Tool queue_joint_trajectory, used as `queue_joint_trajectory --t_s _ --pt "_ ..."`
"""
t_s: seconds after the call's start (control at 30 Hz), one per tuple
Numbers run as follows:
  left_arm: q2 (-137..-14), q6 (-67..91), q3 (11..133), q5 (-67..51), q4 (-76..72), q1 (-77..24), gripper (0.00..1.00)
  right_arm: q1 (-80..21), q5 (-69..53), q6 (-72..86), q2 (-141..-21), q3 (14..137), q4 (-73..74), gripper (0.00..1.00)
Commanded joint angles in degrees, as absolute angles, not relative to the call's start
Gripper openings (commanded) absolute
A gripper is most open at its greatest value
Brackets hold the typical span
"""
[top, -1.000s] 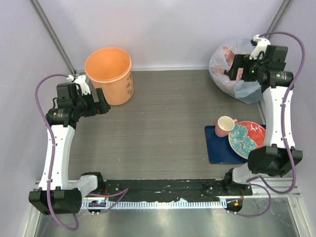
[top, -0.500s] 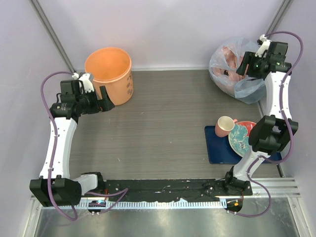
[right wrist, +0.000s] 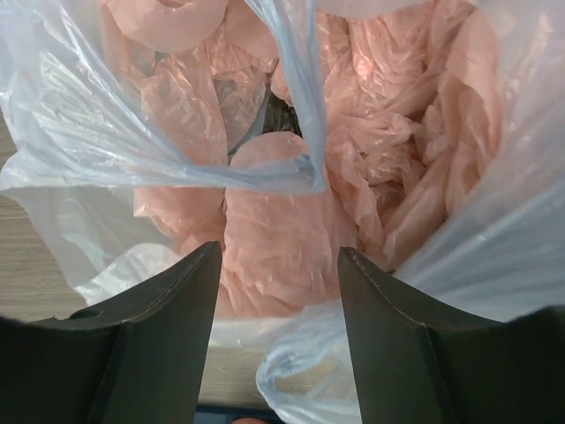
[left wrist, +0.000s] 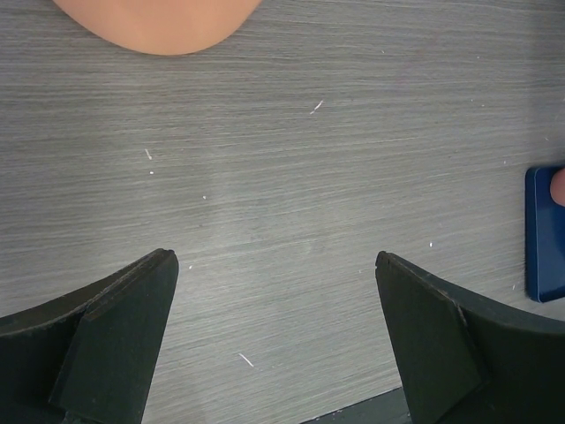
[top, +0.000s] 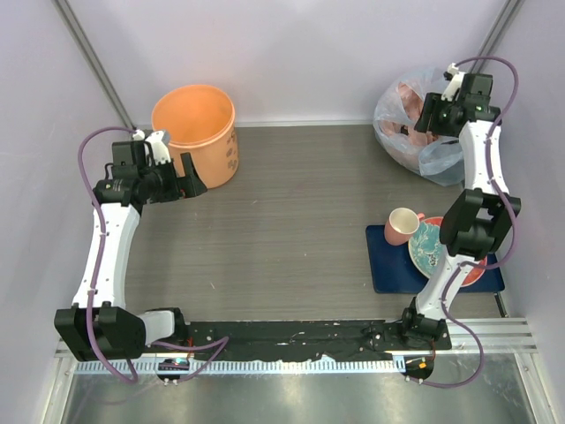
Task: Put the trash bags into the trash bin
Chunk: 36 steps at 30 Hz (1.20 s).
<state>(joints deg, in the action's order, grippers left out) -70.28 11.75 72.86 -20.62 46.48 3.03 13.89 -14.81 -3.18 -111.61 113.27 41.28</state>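
The orange trash bin (top: 194, 132) stands at the back left; its base shows at the top of the left wrist view (left wrist: 159, 22). My left gripper (top: 189, 173) hovers just in front of the bin, open over bare table (left wrist: 274, 257). Crumpled pale-pink trash bags (top: 408, 95) fill a bluish-clear sack (top: 437, 159) at the back right. My right gripper (top: 413, 124) reaches into the sack's mouth. In the right wrist view its jaws (right wrist: 279, 249) stand apart, with pink trash bags (right wrist: 265, 212) just beyond the tips and the sack's rim (right wrist: 291, 172) crossing above them.
A pink cup (top: 403, 224) and a red and teal plate (top: 441, 249) sit on a blue mat (top: 393, 269) at the right front; the mat's edge shows in the left wrist view (left wrist: 546, 234). Walls close the back and both sides.
My right wrist has shifted left over the sack's opening and its jaws have narrowed. My left arm has shifted slightly right beside the bin, jaws unchanged.
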Motion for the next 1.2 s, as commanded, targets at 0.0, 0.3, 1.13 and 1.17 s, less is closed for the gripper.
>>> queue_joint_trajectory --t_s 0.0,0.3,1.13,1.17 --pt "-70.31 11.16 74.27 -20.92 45.26 3.16 1.0 11.61 -11.34 -4.3 -113.38 116.89 38.32 0.61" --pt "-70.05 9.84 74.0 -19.6 46.23 3.16 1.0 10.63 -8.0 -5.01 -115.67 115.23 38.41 0.6" --pt "-72.68 9.93 75.93 -22.94 43.24 3.25 1.0 13.97 -10.55 -4.4 -107.23 131.92 38.33 0.01" --pt "-72.77 9.93 76.2 -23.2 43.24 3.16 1.0 13.97 -10.46 -3.96 -106.7 131.92 36.41 0.01"
